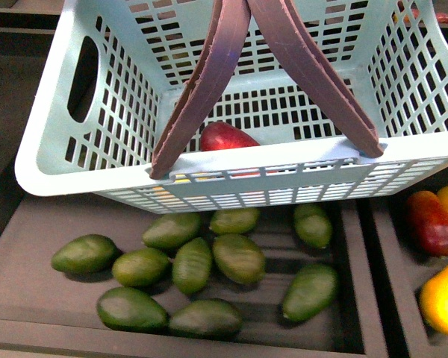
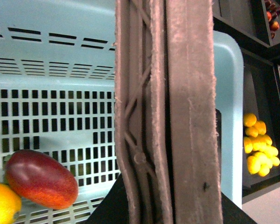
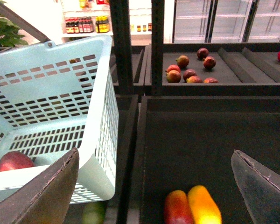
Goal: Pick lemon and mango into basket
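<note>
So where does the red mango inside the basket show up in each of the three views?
Front view: the mango lies on the basket floor, just behind the near wall, between the two brown handles.
Left wrist view: it sits in the lower-left corner, beside the lemon.
Right wrist view: only its top shows at the left edge, above the near jaw.
Shared landmark: the turquoise basket, whose slotted wall appears in all three.
</note>
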`<state>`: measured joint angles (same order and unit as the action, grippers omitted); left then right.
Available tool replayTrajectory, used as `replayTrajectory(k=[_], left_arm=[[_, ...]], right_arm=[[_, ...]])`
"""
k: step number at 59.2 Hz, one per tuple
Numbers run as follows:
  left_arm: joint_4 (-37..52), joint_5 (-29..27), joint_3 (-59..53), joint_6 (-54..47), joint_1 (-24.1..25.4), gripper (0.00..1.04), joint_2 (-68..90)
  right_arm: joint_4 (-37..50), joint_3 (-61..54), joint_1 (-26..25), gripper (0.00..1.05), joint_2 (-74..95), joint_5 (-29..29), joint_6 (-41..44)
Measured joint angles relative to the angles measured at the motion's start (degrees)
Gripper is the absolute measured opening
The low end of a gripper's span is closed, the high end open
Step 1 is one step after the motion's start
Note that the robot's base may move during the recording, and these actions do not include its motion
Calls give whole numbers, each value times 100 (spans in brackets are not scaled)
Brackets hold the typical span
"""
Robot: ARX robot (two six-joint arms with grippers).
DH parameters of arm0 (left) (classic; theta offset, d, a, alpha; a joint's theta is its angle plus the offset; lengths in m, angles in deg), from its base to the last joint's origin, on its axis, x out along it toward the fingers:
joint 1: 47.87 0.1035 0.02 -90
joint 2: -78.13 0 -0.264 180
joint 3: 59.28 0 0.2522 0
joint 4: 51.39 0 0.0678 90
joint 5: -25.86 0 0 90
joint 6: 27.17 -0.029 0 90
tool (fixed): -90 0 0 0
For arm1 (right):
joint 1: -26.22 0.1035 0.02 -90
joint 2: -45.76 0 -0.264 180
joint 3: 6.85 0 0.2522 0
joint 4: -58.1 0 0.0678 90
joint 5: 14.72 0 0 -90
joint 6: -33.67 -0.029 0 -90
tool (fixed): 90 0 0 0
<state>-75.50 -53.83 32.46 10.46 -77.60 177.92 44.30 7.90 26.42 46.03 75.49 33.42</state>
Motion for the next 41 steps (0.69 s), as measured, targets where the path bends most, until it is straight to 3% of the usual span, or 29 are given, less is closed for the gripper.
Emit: replayTrajectory(k=[41], left_arm=[[-7,-87,0,-70,70,16,2]], right_arm=[[-9,0,0,96,-2,-9,7]])
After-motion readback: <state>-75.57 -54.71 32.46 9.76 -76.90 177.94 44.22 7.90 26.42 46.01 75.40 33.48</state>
